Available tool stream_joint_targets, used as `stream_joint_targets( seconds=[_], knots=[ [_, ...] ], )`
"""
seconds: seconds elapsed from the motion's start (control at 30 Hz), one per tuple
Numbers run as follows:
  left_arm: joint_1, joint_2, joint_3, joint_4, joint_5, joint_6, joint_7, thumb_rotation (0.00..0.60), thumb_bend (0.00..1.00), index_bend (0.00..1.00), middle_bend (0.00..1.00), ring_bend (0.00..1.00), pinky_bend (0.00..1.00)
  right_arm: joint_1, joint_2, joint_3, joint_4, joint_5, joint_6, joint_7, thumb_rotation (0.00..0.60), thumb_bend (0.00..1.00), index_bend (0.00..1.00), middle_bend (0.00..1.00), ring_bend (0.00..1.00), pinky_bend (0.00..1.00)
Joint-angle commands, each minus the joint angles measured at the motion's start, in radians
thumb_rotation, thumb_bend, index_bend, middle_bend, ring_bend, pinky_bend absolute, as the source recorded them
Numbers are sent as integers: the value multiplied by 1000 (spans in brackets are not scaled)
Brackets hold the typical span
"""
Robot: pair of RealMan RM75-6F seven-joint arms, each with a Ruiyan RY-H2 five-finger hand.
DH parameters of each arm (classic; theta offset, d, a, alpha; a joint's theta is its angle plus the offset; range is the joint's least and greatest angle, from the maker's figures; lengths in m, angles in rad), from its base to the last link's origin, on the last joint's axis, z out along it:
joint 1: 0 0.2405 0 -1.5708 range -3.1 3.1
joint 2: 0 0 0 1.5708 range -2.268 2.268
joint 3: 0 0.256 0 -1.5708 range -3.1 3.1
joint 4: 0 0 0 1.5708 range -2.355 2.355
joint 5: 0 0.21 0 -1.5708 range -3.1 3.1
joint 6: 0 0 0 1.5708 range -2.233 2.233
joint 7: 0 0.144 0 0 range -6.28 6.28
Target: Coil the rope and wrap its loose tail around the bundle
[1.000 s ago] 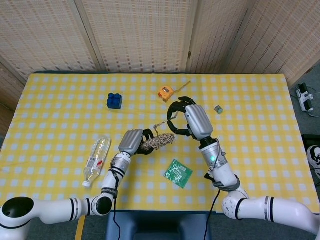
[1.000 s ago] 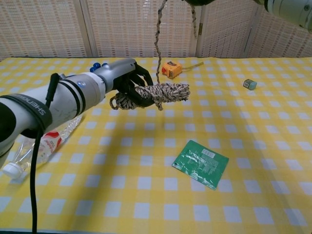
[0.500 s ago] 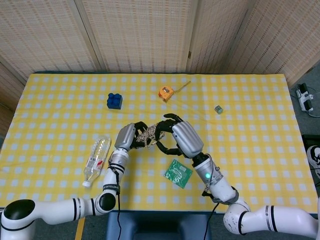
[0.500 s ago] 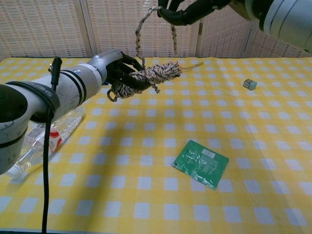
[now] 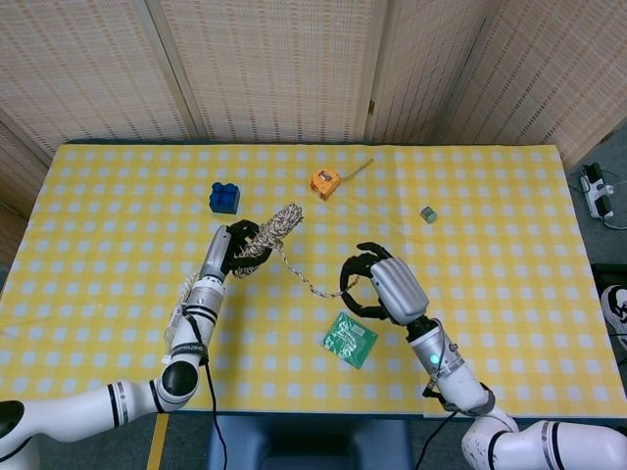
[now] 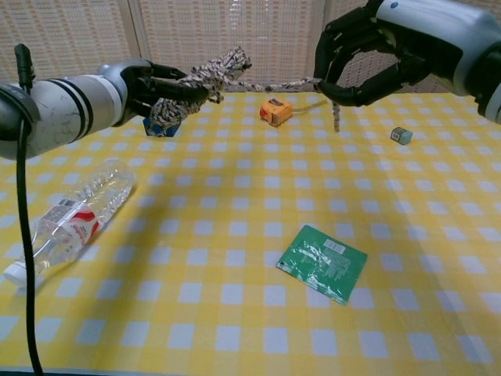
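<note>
While the left hand (image 5: 232, 253) grips the coiled rope bundle (image 5: 266, 231) above the table (image 5: 509, 225), its fingers closed around the bundle's lower end, the bundle stands tilted, its free end angled up and toward the far side; in the chest view the same left hand (image 6: 149, 88) holds the bundle (image 6: 205, 77) well clear of the cloth. The loose tail (image 5: 306, 277) runs from the bundle across to the right hand (image 5: 377, 287); the tail (image 6: 275, 84) hangs in a slack curve between the two hands. The right hand (image 6: 368, 56) pinches the tail between thumb and a finger, the other fingers curled in a loose ring; a short end of rope dangles below the pinch. Both hands are raised off the table, well apart.

On the yellow checked cloth: a plastic bottle (image 6: 69, 219) lies on its side near the left forearm; a green packet (image 5: 350, 339) lies flat near the right wrist; an orange tape measure (image 5: 325, 182) sits at the far middle, its tape drawn out a little; a blue block (image 5: 224, 197) sits beyond the left hand; a small grey-green object (image 5: 428, 213) rests at the far right, too small to identify.
</note>
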Motion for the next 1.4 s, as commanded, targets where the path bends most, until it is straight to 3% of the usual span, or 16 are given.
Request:
stream_joint_targets(
  seconds=[0.03, 0.4, 0.73, 1.2, 1.4],
  knots=[
    [35, 46, -27, -45, 30, -23, -66, 600, 628, 720, 731, 722, 791, -1, -3, -5, 27, 23, -24, 5, 600, 431, 690, 513, 426, 186],
    [120, 157, -38, -205, 193, -69, -245, 600, 629, 720, 731, 721, 791, 25, -40, 18, 128, 130, -120, 18, 600, 430, 692, 514, 427, 186],
    [144, 221, 18, -277, 381, -167, -367, 600, 628, 732, 731, 719, 791, 98, -71, 118, 152, 287, -207, 12, 600, 430, 692, 515, 429, 205],
    [100, 263, 122, -210, 684, -283, -521, 600, 629, 736, 731, 715, 791, 170, -54, 238, 136, 454, -259, 39, 600, 430, 696, 520, 441, 205],
    [63, 249, 199, -148, 803, -266, -486, 600, 628, 743, 733, 717, 790, 185, -40, 254, 119, 479, -256, 39, 600, 430, 703, 523, 442, 205]
  ],
)
